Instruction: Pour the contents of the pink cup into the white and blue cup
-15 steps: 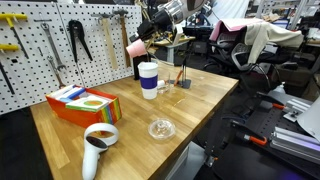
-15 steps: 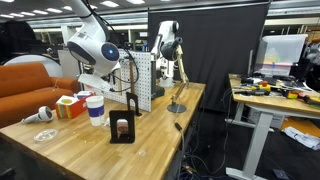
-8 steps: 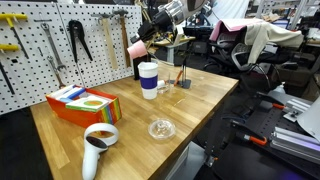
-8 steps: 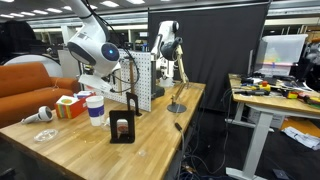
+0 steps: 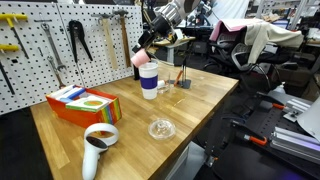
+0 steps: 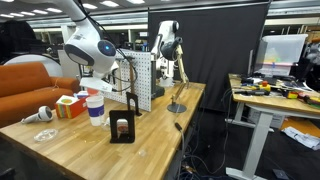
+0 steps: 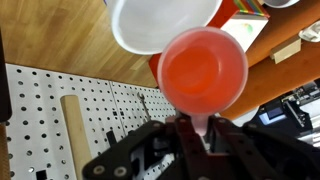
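Note:
My gripper (image 7: 200, 130) is shut on the handle of the pink cup (image 7: 203, 68). In an exterior view the pink cup (image 5: 139, 58) hangs tilted just above the rim of the white and blue cup (image 5: 148, 80), which stands upright on the wooden table. In the wrist view the pink cup's open mouth faces the camera and the white and blue cup's white rim (image 7: 160, 22) lies right beyond it. In an exterior view the white and blue cup (image 6: 96, 107) stands under the arm.
An orange box (image 5: 83, 105), a white round device and a flat clear glass dish (image 5: 161, 129) lie on the table (image 5: 200, 95). A pegboard with tools (image 5: 70, 40) stands behind. A small black stand (image 6: 122, 128) is near the cup.
The gripper has come down and towards the white and blue cup with the pink cup, which now sits lower, right at that cup's rim.

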